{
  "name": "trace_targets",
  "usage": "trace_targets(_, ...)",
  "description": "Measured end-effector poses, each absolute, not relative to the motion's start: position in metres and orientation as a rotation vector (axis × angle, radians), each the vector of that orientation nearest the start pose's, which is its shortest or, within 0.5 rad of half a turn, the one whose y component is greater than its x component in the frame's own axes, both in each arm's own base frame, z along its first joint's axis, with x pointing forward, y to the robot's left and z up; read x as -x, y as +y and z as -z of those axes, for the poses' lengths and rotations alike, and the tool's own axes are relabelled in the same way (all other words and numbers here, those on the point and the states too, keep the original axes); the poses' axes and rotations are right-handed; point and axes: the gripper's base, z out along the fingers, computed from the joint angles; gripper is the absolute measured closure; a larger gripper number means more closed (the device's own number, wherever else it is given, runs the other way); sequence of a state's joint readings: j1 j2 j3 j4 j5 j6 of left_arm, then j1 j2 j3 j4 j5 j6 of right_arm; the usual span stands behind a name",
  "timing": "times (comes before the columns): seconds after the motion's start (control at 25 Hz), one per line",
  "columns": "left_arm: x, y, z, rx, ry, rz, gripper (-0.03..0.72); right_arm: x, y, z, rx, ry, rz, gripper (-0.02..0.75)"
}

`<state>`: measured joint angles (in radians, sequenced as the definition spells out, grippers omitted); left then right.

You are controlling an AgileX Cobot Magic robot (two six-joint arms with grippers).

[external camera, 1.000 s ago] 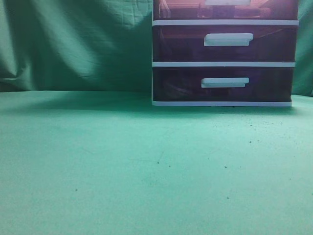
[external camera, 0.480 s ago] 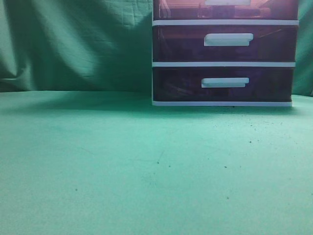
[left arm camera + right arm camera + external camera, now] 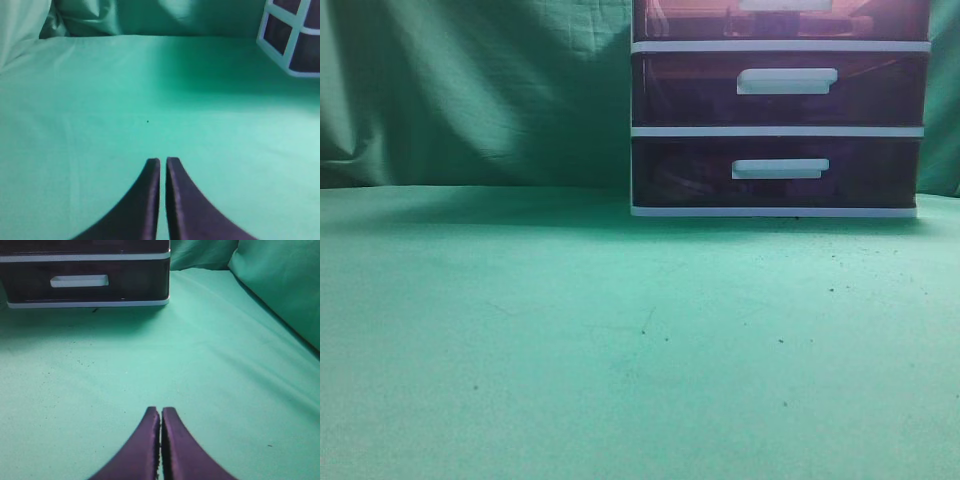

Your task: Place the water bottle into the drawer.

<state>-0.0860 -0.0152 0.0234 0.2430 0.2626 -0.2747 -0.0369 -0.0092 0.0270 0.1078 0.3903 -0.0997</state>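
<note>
Water bottle: in no view, handling unjudgeable | drawer [image 3: 780,18]: topmost, front flush with the unit, light plastic, grip at white bar handle [image 3: 785,5] | left pincer [image 3: 163,162], right pincer [image 3: 160,411]: pressed together, empty, over desk [image 3: 570,330].

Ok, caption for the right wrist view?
Right gripper shut and empty above green cloth, bottom drawer closed ahead.
</note>
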Motion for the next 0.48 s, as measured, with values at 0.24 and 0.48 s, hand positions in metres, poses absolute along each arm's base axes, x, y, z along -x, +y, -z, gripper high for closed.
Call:
trace_targets(0.24, -0.054, 0.0023, -0.1785, -0.026, 1.798, -0.01, 0.688, -0.0523, 0.0016, -0.1698, -0.011, 1.889, -0.01, 0.738)
trace_targets(0.48, -0.0531, 0.0032, -0.1749, -0.039, 1.838, -0.035, 0.688, -0.0523, 0.0015, -0.1698, -0.013, 1.889, -0.009, 0.738)
